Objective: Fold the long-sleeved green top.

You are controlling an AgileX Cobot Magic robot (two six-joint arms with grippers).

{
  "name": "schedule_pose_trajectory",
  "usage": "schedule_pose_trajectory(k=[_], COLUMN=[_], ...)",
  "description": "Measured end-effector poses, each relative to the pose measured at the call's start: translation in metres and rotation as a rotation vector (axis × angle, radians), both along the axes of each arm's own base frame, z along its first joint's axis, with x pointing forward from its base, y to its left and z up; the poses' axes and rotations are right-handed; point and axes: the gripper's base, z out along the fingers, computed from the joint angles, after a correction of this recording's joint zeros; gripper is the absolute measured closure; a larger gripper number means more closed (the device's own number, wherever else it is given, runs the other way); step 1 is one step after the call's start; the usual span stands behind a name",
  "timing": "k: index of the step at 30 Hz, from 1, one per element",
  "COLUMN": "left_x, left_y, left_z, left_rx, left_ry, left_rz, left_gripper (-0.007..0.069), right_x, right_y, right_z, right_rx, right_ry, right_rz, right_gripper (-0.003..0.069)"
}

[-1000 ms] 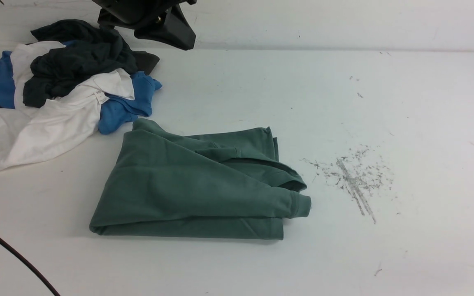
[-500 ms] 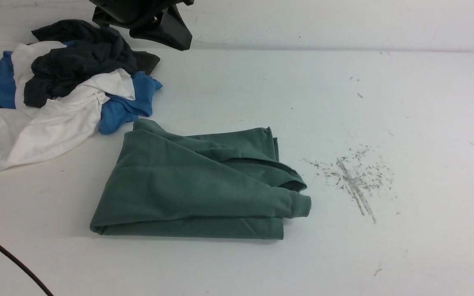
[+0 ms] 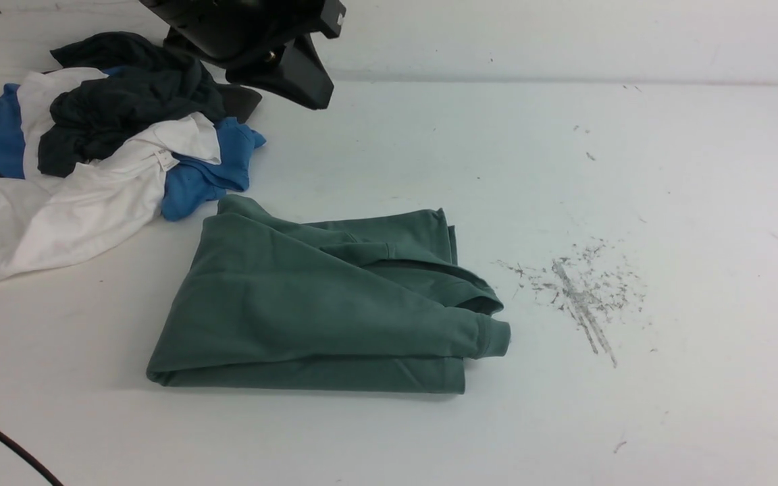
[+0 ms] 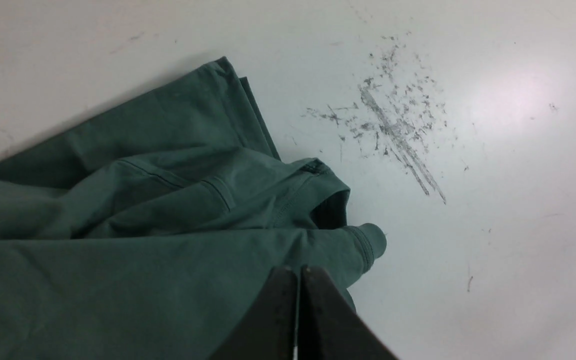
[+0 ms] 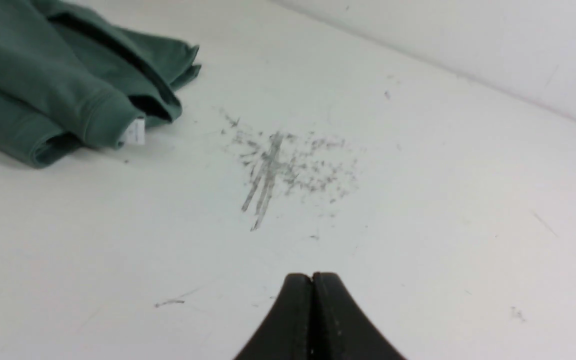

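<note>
Folded over on itself, with 1 ribbed cuff pointing right, the green long-sleeved top [image 3: 308, 310] lies on the white table [image 3: 632, 418], left of the middle of the scene. Its 1 long diagonal edge runs from the far left down toward the near right, and a squared part of the cloth shows on its far side. Near its right end the neckline opens just beyond the cuff.

Both claws have their fingers together: the left gripper [image 4: 295, 272] is closed with nothing between its tips, and so is the right gripper [image 5: 312, 277]. Neither is clamped on the top.

Across the far left of the table sits a loose heap of garments: a dark garment [image 3: 125, 108], a white garment [image 3: 105, 202] and a blue garment [image 3: 210, 169], whose lower end lies near the top's far left corner. Dark scuff marks [image 3: 581, 297] show to the right of the top.
</note>
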Motion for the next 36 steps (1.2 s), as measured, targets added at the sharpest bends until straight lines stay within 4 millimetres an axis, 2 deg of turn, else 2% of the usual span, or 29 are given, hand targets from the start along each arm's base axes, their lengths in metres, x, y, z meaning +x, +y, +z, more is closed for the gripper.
schedule_pose_trajectory(k=[7,10,13,17,18,19,21,23,24,25,26,27,28,30,31,33,34,36], left_x=[-0.009,-0.019,-0.05,-0.097,-0.099,-0.123,-0.136,-0.171,-0.178,-0.197,-0.206,-0.207,-0.22,-0.231,-0.239,-0.254,-0.256,-0.271], left_y=[-0.018,-0.023,-0.025,-0.01,-0.009,0.0,0.004,0.013,0.015,0.022,0.027,0.027,0.035,0.043,0.05,0.06,0.061,0.071], left_z=[0.001,0.01,0.044,0.092,0.094,0.114,0.121,0.134,0.133,0.132,0.132,0.128,0.118,0.109,0.091,0.067,0.065,0.039], left_rx=[-0.005,-0.023,-0.056,-0.109,-0.112,-0.137,-0.146,-0.161,-0.159,-0.144,-0.136,-0.129,-0.095,-0.072,-0.04,-0.013,-0.01,0.025], left_ry=[0.004,0.008,-0.072,-0.199,-0.205,-0.261,-0.287,-0.343,-0.348,-0.368,-0.38,-0.371,-0.365,-0.349,-0.3,-0.245,-0.241,-0.195], left_rz=[-0.042,-0.03,-0.054,-0.059,-0.058,-0.056,-0.06,-0.084,-0.091,-0.106,-0.108,-0.107,-0.096,-0.066,-0.028,0.023,0.026,0.06], left_gripper=[0.0629,0.0629,0.0629,0.0629,0.0629,0.0629,0.0629,0.0629,0.0629,0.0629,0.0629,0.0629,0.0629,0.0629,0.0629,0.0629,0.0629,0.0629], right_x=[0.0,0.0,0.001,0.001,0.001,0.001,0.001,0.001,0.001,0.001,0.001,0.001,0.001,0.001,0.001,0.001,0.001,0.001], right_y=[-0.004,-0.005,-0.007,-0.008,-0.008,-0.008,-0.008,-0.008,-0.008,-0.008,-0.008,-0.008,-0.008,-0.008,-0.008,-0.008,-0.008,-0.008], right_z=[0.0,0.0,0.0,0.0,0.0,0.0,0.0,0.0,0.0,0.0,0.0,0.0,0.0,0.0,0.0,0.0,0.0,0.0], right_rx=[-0.004,-0.004,-0.005,-0.005,-0.005,-0.005,-0.005,-0.005,-0.005,-0.006,-0.006,-0.006,-0.006,-0.006,-0.006,-0.005,-0.005,0.013], right_ry=[-0.007,-0.007,-0.007,-0.007,-0.007,-0.007,-0.007,-0.007,-0.007,-0.007,-0.007,-0.007,-0.007,-0.007,-0.007,-0.007,-0.007,-0.005], right_rz=[-0.078,-0.094,-0.132,-0.151,-0.151,-0.151,-0.151,-0.151,-0.151,-0.15,-0.15,-0.15,-0.15,-0.15,-0.15,-0.15,-0.15,-0.154], right_gripper=[0.0673,0.0673,0.0673,0.0673,0.0673,0.0673,0.0673,0.0673,0.0673,0.0673,0.0673,0.0673,0.0673,0.0673,0.0673,0.0673,0.0673,0.0673])
